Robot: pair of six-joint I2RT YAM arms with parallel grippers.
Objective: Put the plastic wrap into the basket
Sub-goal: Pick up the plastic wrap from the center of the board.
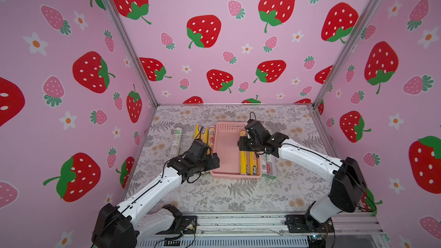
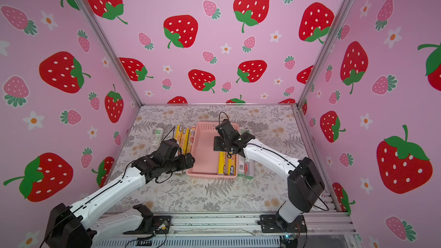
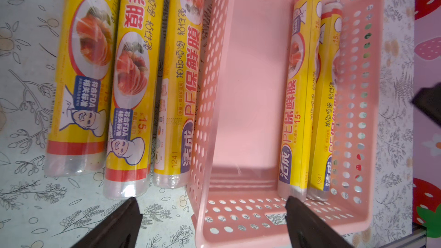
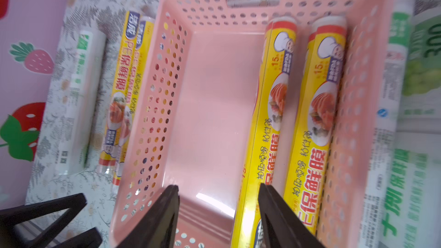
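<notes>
The pink basket (image 1: 235, 177) (image 2: 211, 175) sits mid-table, and two yellow plastic wrap rolls (image 1: 249, 163) (image 3: 298, 103) (image 4: 319, 115) lie along its right wall. Three more yellow rolls (image 2: 185, 137) (image 3: 133, 79) lie on the table against its left side. A white-green roll (image 1: 176, 141) (image 4: 76, 103) lies farther left, and white-green rolls (image 1: 268, 165) (image 4: 391, 115) lie beside its right side. My left gripper (image 1: 214, 162) (image 3: 212, 201) is open over the basket's near left corner. My right gripper (image 1: 243, 144) (image 4: 217, 187) hangs open over the basket floor beside the inner yellow roll, holding nothing.
The floral table (image 1: 214, 196) is walled by strawberry-print panels at the left, back and right. An aluminium rail (image 1: 238, 223) with both arm bases runs along the front edge. Bare floral cloth lies between the basket and that rail.
</notes>
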